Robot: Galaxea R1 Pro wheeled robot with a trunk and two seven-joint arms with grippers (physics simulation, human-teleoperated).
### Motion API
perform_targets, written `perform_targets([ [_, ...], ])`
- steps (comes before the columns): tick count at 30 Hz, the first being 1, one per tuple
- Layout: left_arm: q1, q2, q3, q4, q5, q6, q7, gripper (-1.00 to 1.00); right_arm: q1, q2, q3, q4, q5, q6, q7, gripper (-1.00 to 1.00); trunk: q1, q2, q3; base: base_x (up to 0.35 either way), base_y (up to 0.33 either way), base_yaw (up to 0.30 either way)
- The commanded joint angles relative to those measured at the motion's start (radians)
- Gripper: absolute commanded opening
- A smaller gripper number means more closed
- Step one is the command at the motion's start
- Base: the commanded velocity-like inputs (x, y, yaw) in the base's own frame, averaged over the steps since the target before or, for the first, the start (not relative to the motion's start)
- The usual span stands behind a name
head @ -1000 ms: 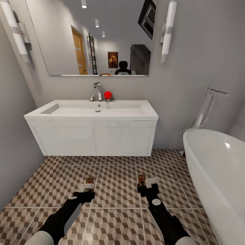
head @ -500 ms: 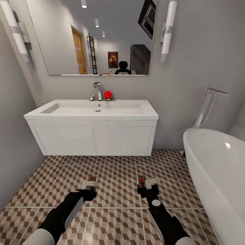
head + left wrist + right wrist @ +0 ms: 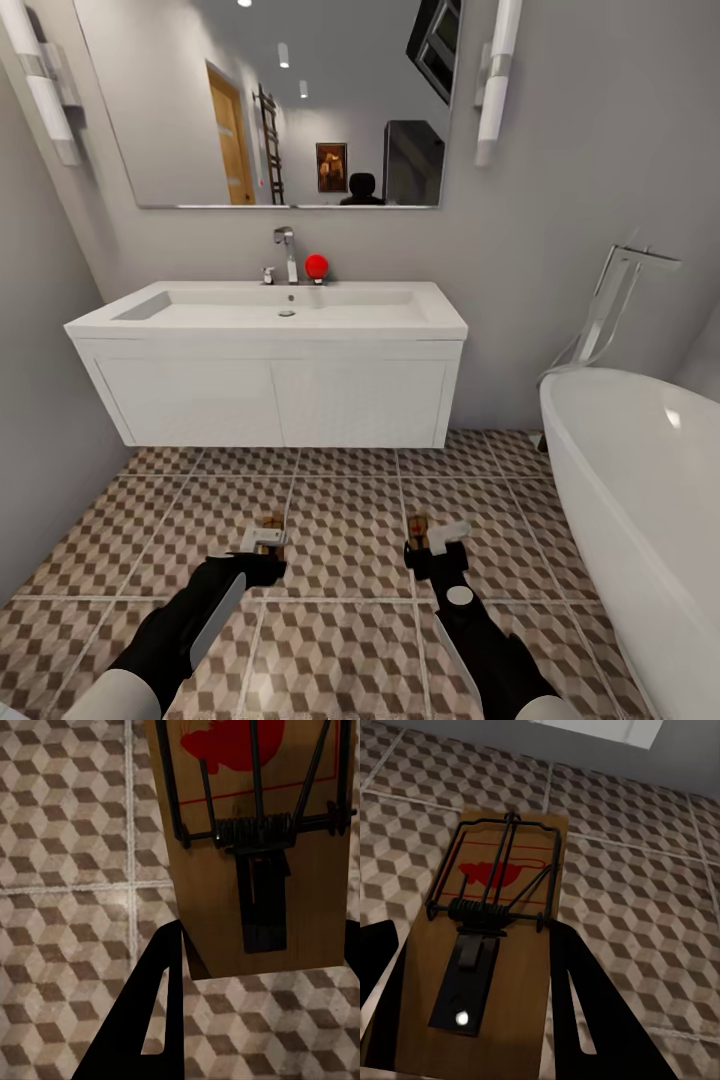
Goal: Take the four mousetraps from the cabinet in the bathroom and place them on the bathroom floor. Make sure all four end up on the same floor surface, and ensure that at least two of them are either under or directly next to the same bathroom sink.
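Cube-patterned floor (image 3: 340,560) runs to a white sink (image 3: 270,310) ahead of both claws. Left claw (image 3: 262,548) grips a mousetrap (image 3: 255,847) between its fingers, well above the tiles. Right claw (image 3: 432,540) likewise clamps a second mousetrap (image 3: 487,945).

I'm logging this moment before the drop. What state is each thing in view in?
Left end effector: shut on left mousetrap, held above the bathroom floor.
Right end effector: shut on right mousetrap, also off the floor.
Both mousetraps: wire bars down flat on the boards.
Vanity doors: closed.
Faucet: no water running.
Sink: basin empty.
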Motion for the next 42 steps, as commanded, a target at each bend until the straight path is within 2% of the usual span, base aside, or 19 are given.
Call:
perform_targets([
  [1, -0.001, 0.001, -0.005, -0.001, 0.008, 0.004, 0.011, -1.0, 0.0, 0.0, 0.002, -0.002, 0.008, 0.008, -0.003, -1.0, 0.004, -0.008, -0.006, 0.0, 0.0, 0.0],
  [42, -0.001, 0.001, -0.005, 0.0, 0.007, 0.004, 0.011, -1.0, 0.0, 0.001, 0.004, -0.002, 0.009, 0.008, -0.003, -1.0, 0.161, -0.295, -0.2, 0.0, 0.0, 0.0],
])
